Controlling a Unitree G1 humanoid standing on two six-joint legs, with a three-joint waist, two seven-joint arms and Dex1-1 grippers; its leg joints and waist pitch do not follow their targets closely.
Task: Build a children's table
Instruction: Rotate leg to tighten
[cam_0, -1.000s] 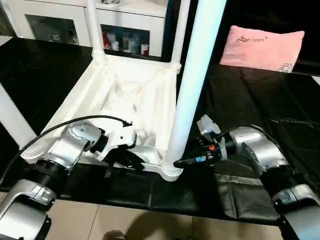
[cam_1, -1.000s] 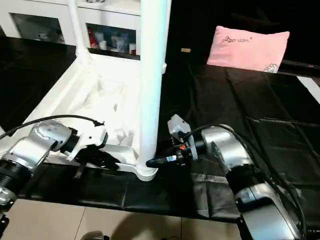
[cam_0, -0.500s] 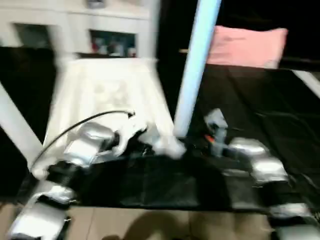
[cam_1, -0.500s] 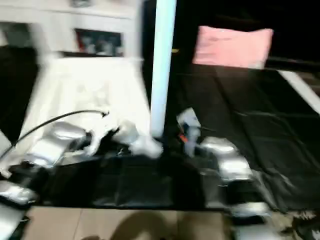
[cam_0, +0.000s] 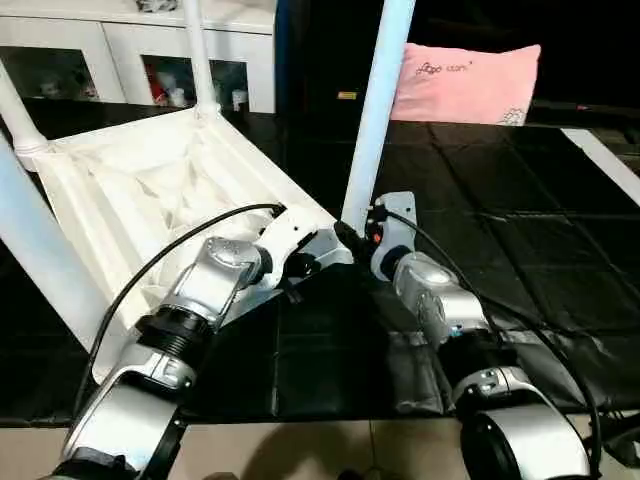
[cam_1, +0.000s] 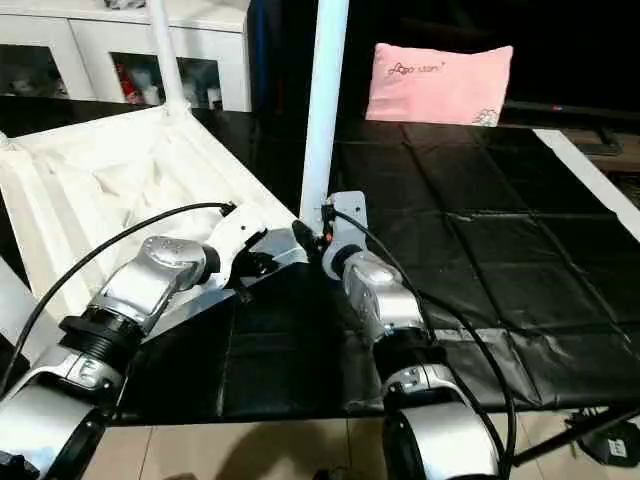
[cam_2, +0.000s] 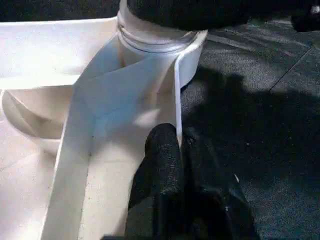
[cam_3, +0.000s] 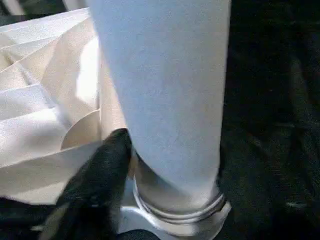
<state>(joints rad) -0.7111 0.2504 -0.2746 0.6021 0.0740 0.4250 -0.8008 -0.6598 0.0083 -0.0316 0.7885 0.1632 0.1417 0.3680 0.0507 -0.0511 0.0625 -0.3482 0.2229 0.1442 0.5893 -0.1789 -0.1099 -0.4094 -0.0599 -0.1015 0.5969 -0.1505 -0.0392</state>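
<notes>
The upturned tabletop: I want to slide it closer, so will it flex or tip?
The tabletop looks stiff: ribs brace its underside. It probably slides lightly on the black sheet. Its upright legs stand tall, so a high push might tip it.

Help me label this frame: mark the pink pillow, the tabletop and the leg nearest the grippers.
pink pillow (cam_0: 465, 83), left eye view, middle of its front.
tabletop (cam_0: 130, 195), left eye view, ribbed underside.
leg (cam_0: 378, 110), left eye view, mid shaft.

Leg seated in corner socket
A black finger touches the white leg just above the tabletop socket.
</notes>
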